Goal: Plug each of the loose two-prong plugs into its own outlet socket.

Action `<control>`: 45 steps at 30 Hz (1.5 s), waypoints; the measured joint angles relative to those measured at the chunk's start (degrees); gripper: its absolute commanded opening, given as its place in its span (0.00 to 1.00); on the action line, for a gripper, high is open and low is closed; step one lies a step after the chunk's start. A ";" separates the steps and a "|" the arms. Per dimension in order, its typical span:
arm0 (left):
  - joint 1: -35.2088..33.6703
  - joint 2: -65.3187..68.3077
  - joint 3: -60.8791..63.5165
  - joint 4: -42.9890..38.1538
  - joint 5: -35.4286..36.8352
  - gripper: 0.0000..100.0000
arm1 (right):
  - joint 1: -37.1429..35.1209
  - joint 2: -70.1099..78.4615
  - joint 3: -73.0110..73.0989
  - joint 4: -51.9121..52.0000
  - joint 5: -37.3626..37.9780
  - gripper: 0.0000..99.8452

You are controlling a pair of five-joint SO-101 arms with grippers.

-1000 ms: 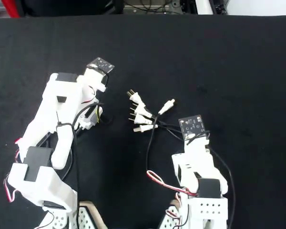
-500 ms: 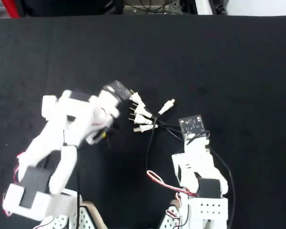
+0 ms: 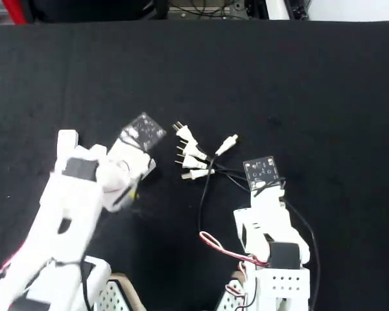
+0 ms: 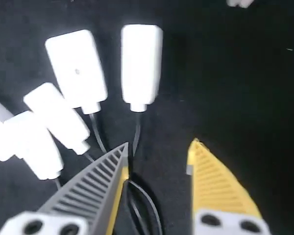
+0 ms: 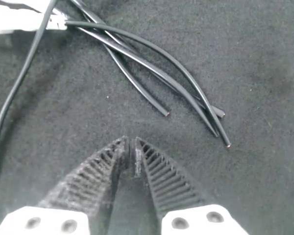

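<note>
Several small white plastic two-prong plugs (image 3: 193, 157) lie in a bunch in the middle of the black cloth table (image 3: 311, 84), between the two arms. Most of them fan out with their thin metal prongs pointing away from the right arm. One points another way. Thin black cords (image 5: 137, 54) run from their back ends and cross over each other. The far ends of the cords are cut off and lie loose on the cloth.

The plugs look light and hard, and their smooth sides may be a bit slippery. The cords look soft and bendy. I think pulling one plug could drag the others, since the cords lie tangled together. The best place to grab looks like the two flat sides of a white body, not the cord and not the prongs, which could bend.

The left gripper (image 4: 159, 143) hangs to the left of the plugs. Its grey and yellow fingers are spread apart and hold nothing. One cord runs close by the grey fingertip.

The right gripper (image 5: 130, 142) sits low over the cloth near the cut cord ends. Its fingers are pressed together with nothing between them.
</note>
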 measured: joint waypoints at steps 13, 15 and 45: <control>9.05 -19.25 25.49 -18.55 3.96 0.28 | 0.00 0.00 0.00 0.00 0.00 0.02; 9.05 -16.79 25.76 -22.33 3.96 0.28 | 0.00 0.00 0.00 0.00 0.00 0.02; -1.23 2.20 12.22 -35.25 4.48 0.25 | 0.00 0.00 0.00 0.00 0.00 0.02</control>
